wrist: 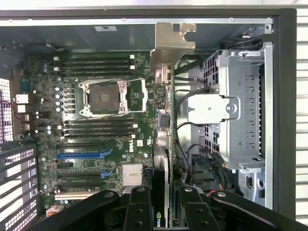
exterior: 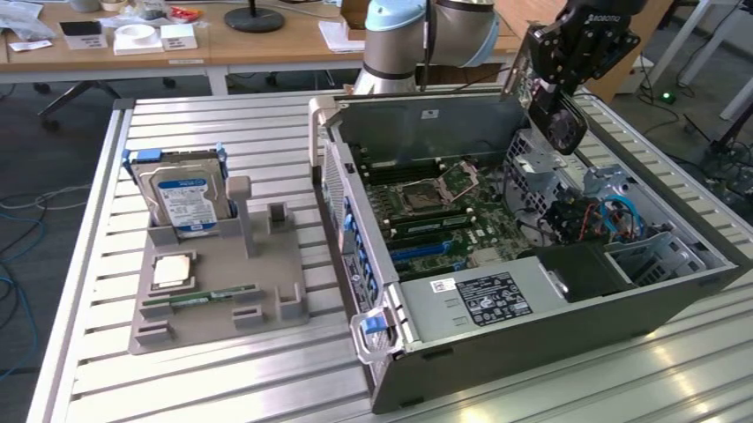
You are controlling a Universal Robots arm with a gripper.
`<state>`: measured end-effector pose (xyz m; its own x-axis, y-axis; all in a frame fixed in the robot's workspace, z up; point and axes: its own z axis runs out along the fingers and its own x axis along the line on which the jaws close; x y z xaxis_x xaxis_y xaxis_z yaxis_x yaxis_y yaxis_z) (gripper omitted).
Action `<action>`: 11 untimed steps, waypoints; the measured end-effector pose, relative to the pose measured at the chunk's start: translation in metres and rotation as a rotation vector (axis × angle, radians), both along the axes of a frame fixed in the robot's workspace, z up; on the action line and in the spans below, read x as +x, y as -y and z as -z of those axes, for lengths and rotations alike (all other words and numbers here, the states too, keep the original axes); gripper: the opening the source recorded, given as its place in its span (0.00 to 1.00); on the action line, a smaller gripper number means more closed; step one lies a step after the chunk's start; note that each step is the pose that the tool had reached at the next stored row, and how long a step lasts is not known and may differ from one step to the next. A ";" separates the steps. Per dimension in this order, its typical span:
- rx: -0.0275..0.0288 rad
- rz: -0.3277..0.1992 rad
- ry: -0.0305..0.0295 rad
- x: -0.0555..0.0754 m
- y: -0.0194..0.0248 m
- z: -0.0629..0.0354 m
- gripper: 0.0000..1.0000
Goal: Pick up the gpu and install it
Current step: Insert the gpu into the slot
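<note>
The PC case (exterior: pixel 530 335) lies open on its side on the slatted table (exterior: pixel 235 370), so I'm placing everything vs that.

On the exterior view's left of the case, just beside it: a grey holder (exterior: pixel 277 264) w/ the HDD (exterior: pixel 186 198) standing upright in a slot. There's also a CPU (exterior: pixel 172 270) lying flat and a green RAM stick (exterior: pixel 212 293) in its groove. None of that is touching the case.

Inside the case there's the mobo (exterior: pixel 436 207) w/ a blue PCIe slot (exterior: pixel 418 253).

Above the case's far corner on the exterior view's right, the gripper (exterior: pixel 551 88) hangs off the arm (exterior: pixel 406 35). It's closed narrow on the gpu (exterior: pixel 565 123), so def holding it. The card hangs on edge right under the gripper, up over the case opening and clear of the mobo, not in any slot yet.

In the wrist view the gripper (wrist: pixel 166 214) has its fingers (wrist: pixel 139 211) on either side of the gpu (wrist: pixel 167 144). The card shows edge-on, running away from the fingers w/ its pale bracket at the far end, close to the case wall. It sits over the strip inside the case btw the mobo and the silver drive cage (wrist: pixel 240 110), w/ cables below it.
</note>
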<state>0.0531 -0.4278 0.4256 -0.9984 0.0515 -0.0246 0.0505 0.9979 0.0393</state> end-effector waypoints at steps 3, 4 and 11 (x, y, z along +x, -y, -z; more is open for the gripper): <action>0.0000 0.000 0.0000 0.000 0.0000 0.0000 0.26; 0.0000 0.000 0.0000 0.000 0.0000 0.0000 0.26; 0.0000 -0.001 0.0000 0.000 0.0000 0.0000 0.26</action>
<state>0.0531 -0.4278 0.4256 -0.9984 0.0510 -0.0246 0.0500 0.9980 0.0393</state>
